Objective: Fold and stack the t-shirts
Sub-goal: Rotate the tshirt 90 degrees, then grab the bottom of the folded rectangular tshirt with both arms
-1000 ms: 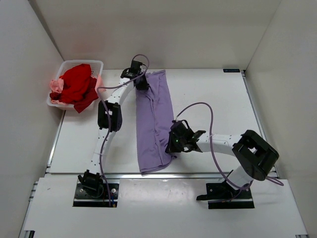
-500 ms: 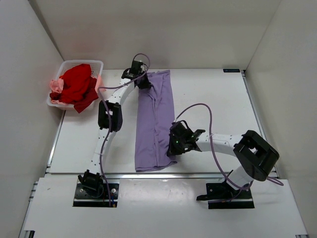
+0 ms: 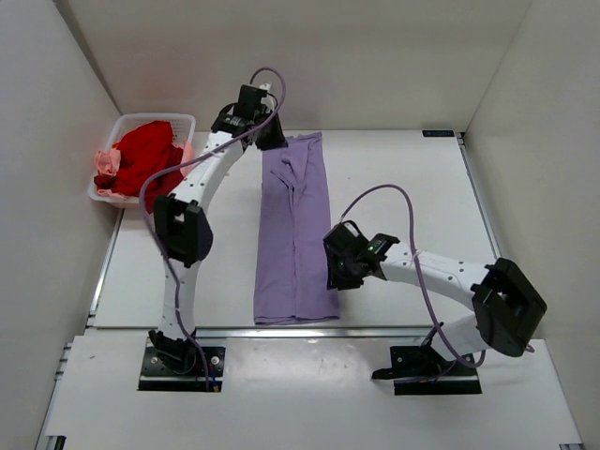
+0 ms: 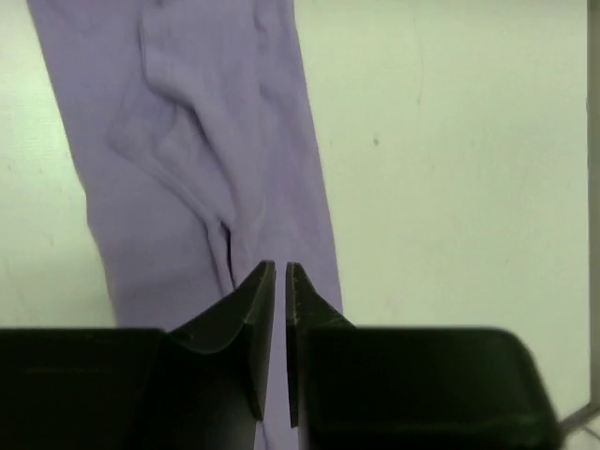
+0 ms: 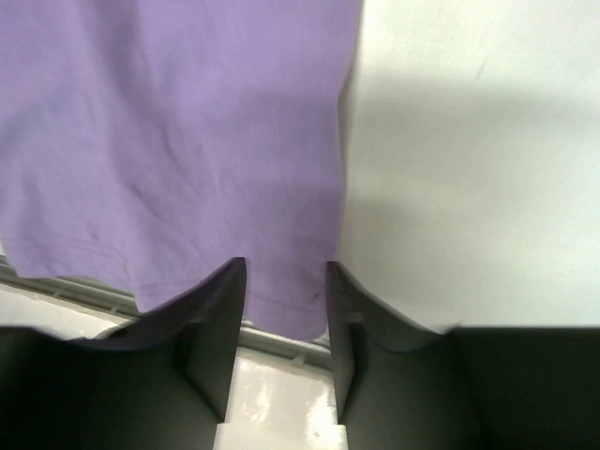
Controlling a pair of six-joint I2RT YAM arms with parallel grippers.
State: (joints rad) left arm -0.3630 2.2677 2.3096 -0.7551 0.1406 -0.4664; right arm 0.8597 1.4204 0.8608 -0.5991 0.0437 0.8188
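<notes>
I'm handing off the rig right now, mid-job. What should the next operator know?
Left tool: barely parted, empty, at the far end of the lavender shirt.
Right tool: open, empty, over its near right edge.
That shirt lies flat on the table, a long narrow strip. Red shirt and pink shirt: heaped in the basket, far left.
Done: lengthwise fold, it seems.
Left: fold the strip short, then fold the other two and stack.
</notes>
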